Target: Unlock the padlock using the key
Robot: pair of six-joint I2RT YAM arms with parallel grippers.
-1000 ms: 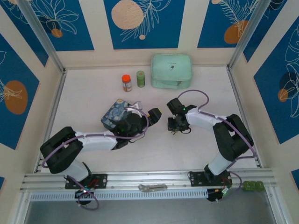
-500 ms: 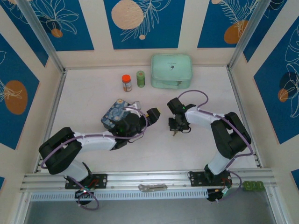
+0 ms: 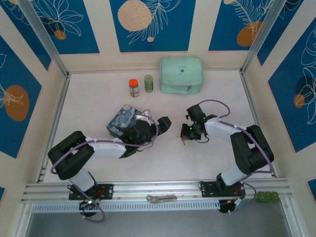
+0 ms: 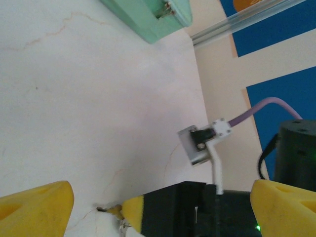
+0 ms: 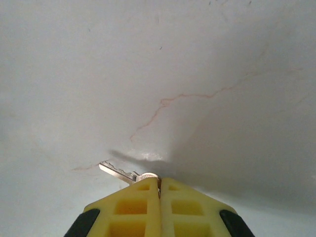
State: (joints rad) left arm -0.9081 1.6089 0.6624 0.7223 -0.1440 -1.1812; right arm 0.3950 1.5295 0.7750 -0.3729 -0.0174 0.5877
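Right pincer (image 5: 159, 186) of mine is clenched, its yellow pads pressed flat together with no gap between them, and it grips the key (image 5: 118, 171) by the head. The toothed silver blade sticks out past the fingertips to the left, low over the pale table (image 5: 197, 59), with its shadow just beneath. Whether the tip touches the surface I cannot tell. From above, this pincer sits near the middle of the table.

My left pincer (image 4: 160, 192) is spread wide and holds nothing, with one yellow finger at each lower corner of its wrist view. It faces the right pincer from close by. Beside my left wrist lies the blue tin (image 3: 120, 122). Along the far wall stand an orange-lidded jar (image 3: 134, 87), a green jar (image 3: 148, 83) and a mint-green case (image 3: 181, 75). A silvery tool (image 3: 160, 198) rests on the front rail.
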